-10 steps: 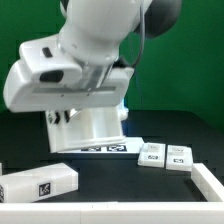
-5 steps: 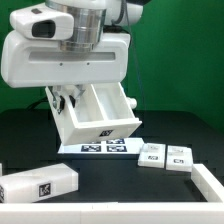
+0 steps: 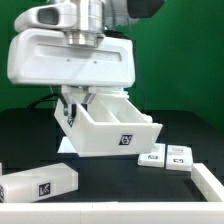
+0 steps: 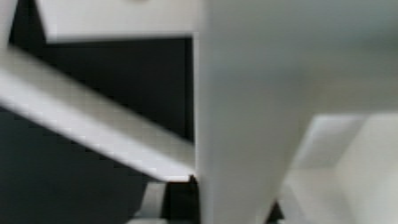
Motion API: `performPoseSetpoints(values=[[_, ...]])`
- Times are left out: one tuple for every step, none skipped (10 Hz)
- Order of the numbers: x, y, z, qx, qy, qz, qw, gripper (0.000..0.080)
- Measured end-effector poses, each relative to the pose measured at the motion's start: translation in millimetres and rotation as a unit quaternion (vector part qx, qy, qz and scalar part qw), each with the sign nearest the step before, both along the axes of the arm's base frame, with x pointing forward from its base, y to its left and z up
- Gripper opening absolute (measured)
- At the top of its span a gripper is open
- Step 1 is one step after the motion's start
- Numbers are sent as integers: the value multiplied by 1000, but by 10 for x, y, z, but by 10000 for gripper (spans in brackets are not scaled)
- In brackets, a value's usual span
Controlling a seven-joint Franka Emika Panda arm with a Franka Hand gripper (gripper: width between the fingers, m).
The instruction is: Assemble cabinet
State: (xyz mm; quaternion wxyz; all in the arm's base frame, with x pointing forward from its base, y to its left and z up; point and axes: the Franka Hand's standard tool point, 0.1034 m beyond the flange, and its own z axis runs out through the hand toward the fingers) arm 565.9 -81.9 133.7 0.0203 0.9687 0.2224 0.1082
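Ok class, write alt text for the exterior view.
The gripper holds a tilted, open white cabinet box above the black table. A long white block lies at the exterior view's left, two small flat pieces at its right.

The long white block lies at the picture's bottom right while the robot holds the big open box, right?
No. The exterior view shows the long white block low on the exterior view's left. The end effector does hold the big open box.
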Motion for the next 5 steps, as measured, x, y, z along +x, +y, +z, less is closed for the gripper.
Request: performPoseSetpoints(values=[[26, -114, 24, -16, -29, 22, 999, 93], [-2, -169, -5, -22, -40, 21, 999, 93], [-4, -118, -32, -17, -38, 8, 999, 93], [33, 66, -99, -10, -36, 4, 999, 93], [108, 249, -188, -3, -35, 9, 999, 93]])
